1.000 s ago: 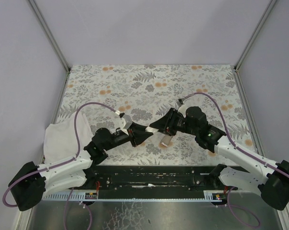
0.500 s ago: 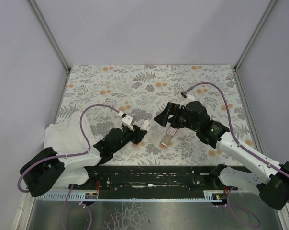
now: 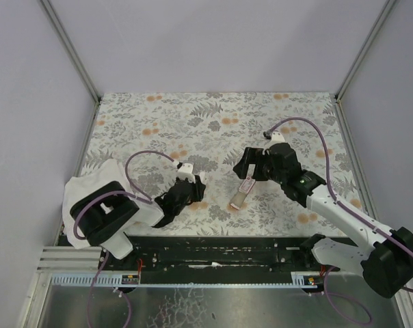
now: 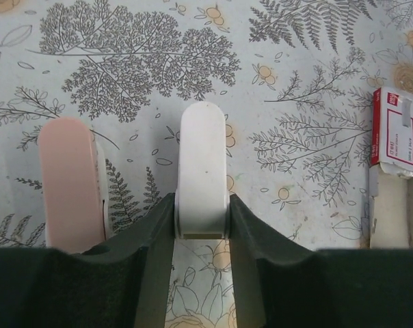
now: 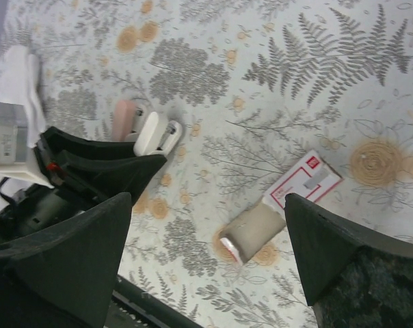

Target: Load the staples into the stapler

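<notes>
Red staple box (image 5: pixel 305 179) lies flat on the flowery table (image 3: pixel 193 116) with its tan tray (image 5: pixel 256 229) slid out, well apart from the stapler (image 4: pixel 203 150). Over it hangs the right gripper (image 5: pixel 208 198), jaws spread wide and holding nothing. Meanwhile the left gripper (image 4: pixel 202 205) is pinched on the stapler's white arm, with the pink bar (image 4: pixel 70 178) just beside it.

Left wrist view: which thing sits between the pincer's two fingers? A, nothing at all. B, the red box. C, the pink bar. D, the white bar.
D: the white bar is clamped between the fingers of the left pincer, while the pink bar lies to one side of it and the red box lies apart at the picture's right edge.
</notes>
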Available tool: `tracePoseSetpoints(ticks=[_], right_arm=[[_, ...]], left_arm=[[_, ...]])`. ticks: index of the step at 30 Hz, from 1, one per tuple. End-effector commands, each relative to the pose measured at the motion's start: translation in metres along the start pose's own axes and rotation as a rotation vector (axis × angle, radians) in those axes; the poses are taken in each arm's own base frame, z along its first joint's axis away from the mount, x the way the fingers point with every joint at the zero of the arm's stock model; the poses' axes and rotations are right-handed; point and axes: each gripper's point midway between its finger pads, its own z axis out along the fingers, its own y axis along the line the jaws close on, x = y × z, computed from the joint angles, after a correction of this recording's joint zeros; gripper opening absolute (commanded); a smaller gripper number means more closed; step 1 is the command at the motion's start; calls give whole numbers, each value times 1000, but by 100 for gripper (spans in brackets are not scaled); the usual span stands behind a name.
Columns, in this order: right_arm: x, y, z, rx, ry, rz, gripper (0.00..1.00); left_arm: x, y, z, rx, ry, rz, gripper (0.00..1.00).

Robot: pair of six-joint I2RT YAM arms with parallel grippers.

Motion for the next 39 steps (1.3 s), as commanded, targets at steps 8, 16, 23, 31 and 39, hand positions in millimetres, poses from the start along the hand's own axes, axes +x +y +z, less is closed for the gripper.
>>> tracePoseSetpoints(ticks=[8,16,23,31,39], right_arm=[[-8,-30,19,34,-17,-58,99],[-49,-67,22,96,-97,-106,99],[-89,-177,-13,320,-271,47,99],[-73,-257,-69,703,-535,-39,99],[-65,-272,-67,742,-599,-106,99]], left_arm=[[-19,-7,7,62,-40,-77,71],[-98,-8,-1,150,-45,-128,77],[-184,124,-30,-146,-229,-380,88],[-177,270,-106,-646,-441,-425,92],[-135,278,-96,-639,-373,-249,89]])
